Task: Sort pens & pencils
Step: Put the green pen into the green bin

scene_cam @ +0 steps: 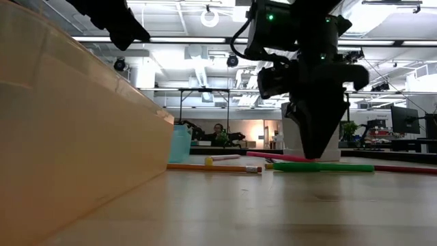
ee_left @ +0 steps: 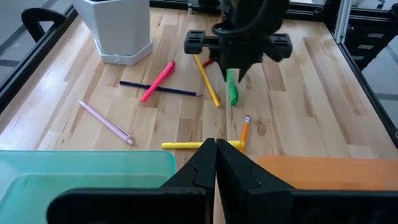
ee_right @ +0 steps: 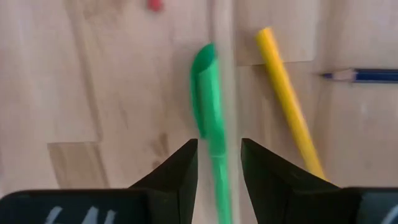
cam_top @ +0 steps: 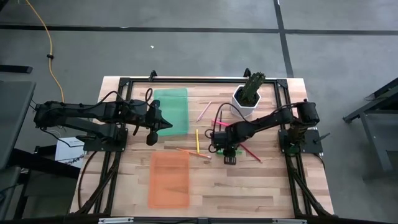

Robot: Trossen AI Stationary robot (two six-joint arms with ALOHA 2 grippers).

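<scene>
Right gripper (ee_right: 219, 163) hangs over the green pen (ee_right: 210, 106), fingers spread astride it, across its length; left gripper (cam_top: 163, 125), far off, pressed together

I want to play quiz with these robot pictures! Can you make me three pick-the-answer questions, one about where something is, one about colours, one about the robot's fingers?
1. Where is the green pen?
A. between the right gripper's fingers
B. in the orange tray
C. in the white pot

2. What colour are the two trays?
A. both orange
B. green and orange
C. blue and red

3. The left gripper's fingers are
A. wide open
B. holding a pencil
C. shut, empty

Answers: 1 A, the fingers straddle it on the table. 2 B, seen from above. 3 C, the tips meet with nothing between.
</scene>
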